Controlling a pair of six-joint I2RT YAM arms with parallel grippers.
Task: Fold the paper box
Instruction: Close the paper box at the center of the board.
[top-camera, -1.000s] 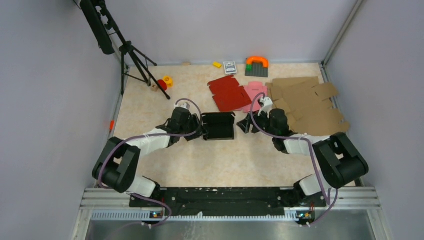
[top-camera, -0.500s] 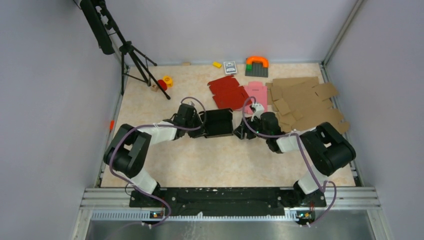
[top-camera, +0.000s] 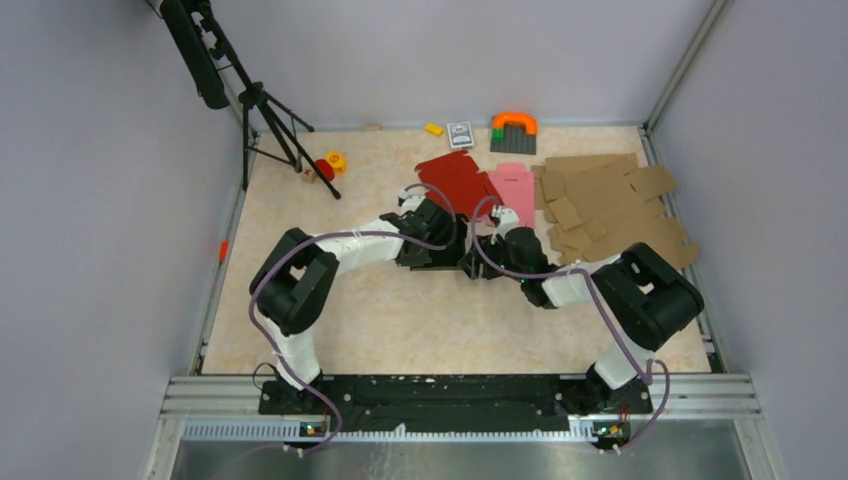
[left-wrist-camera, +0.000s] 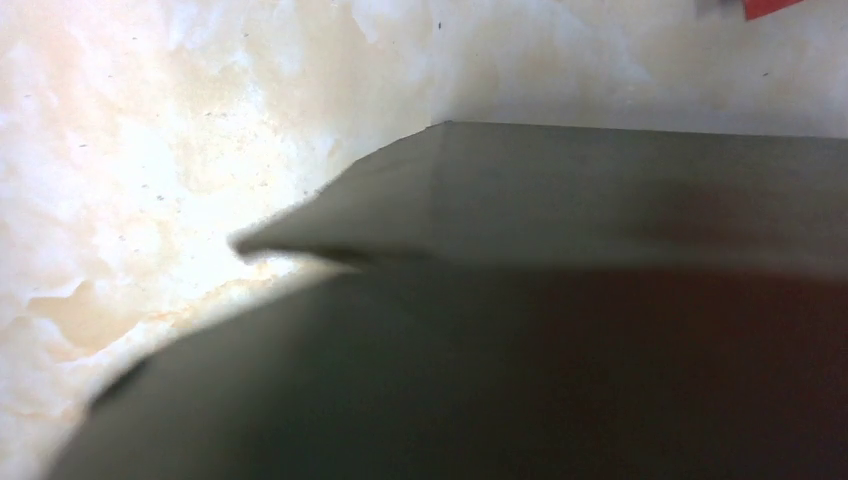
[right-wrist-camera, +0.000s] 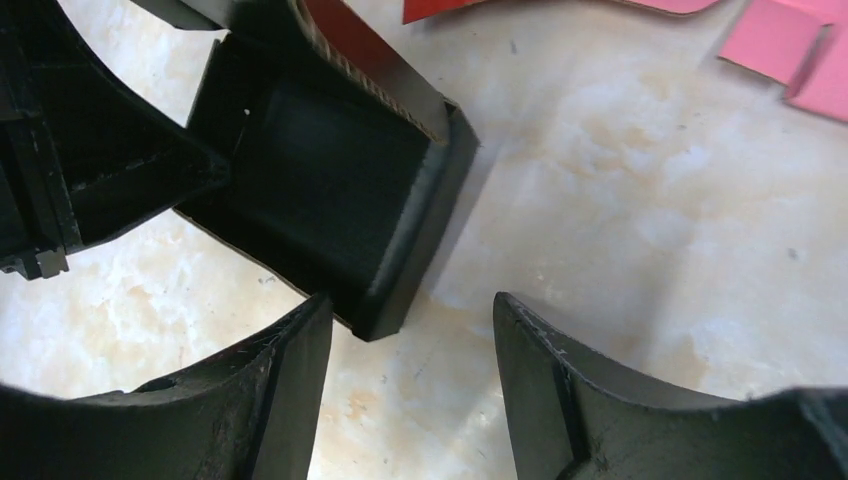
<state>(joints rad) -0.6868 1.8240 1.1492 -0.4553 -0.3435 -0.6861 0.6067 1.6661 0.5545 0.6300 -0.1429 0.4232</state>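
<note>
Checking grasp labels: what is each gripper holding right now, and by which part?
Right gripper: open, holding nothing; the paper box's corner lies just ahead. Left gripper: against the box's opposite wall, fingers hidden, cannot tell.

Near the middle of a cream, marbled bench (top-camera: 400, 320) lies a black paper box (right-wrist-camera: 330, 190), its walls partly raised. Behind it are a red cardboard blank (top-camera: 455, 180) and a pink cardboard blank (top-camera: 515, 190) side by side, with a heap of brown cardboard blanks (top-camera: 610, 205) to the right. A yellow block (top-camera: 434, 129), a card deck (top-camera: 460, 134) and an orange-arched toy (top-camera: 513, 130) line the far edge, and a tripod (top-camera: 270, 115) stands far left.
</note>
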